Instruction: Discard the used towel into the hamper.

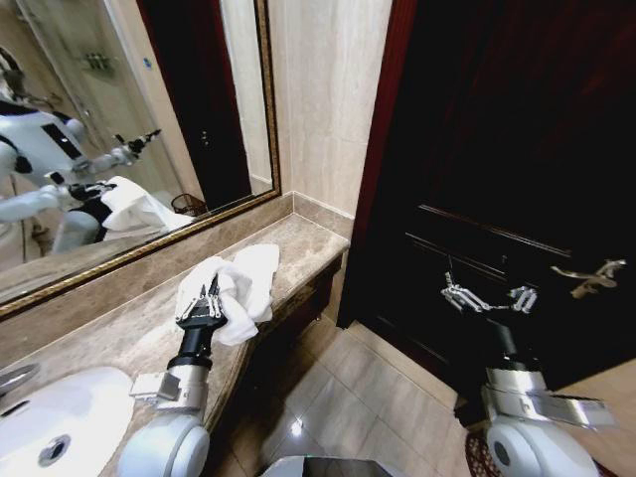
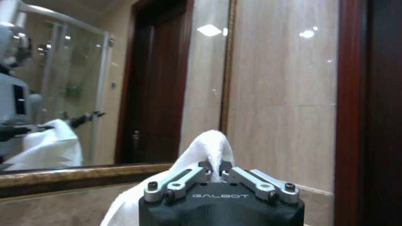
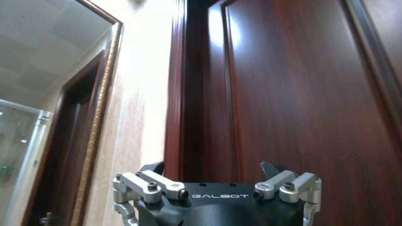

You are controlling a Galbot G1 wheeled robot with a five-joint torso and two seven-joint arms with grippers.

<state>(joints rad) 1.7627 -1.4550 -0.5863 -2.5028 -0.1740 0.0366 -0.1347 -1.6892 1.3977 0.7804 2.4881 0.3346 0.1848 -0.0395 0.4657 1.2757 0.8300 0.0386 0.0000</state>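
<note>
The white used towel (image 1: 250,278) hangs crumpled from my left gripper above the brown marble counter (image 1: 119,328). My left gripper (image 1: 211,294) is closed on its near edge. In the left wrist view a fold of the towel (image 2: 210,146) stands up between the closed fingers of the left gripper (image 2: 217,170). My right gripper (image 1: 489,298) hangs open and empty in front of the dark wooden door (image 1: 517,149); the right wrist view shows its jaws spread wide (image 3: 217,186). The hamper (image 1: 475,452) peeks out as a red-brown wire edge on the floor beside my right arm. A dark basket (image 1: 189,205) also appears reflected in the mirror.
A gold-framed mirror (image 1: 268,119) runs along the wall behind the counter. A white basin (image 1: 60,417) sits at the near left. The counter ends at a beige wall by the door frame (image 1: 373,169). Tiled floor (image 1: 338,388) lies between counter and door.
</note>
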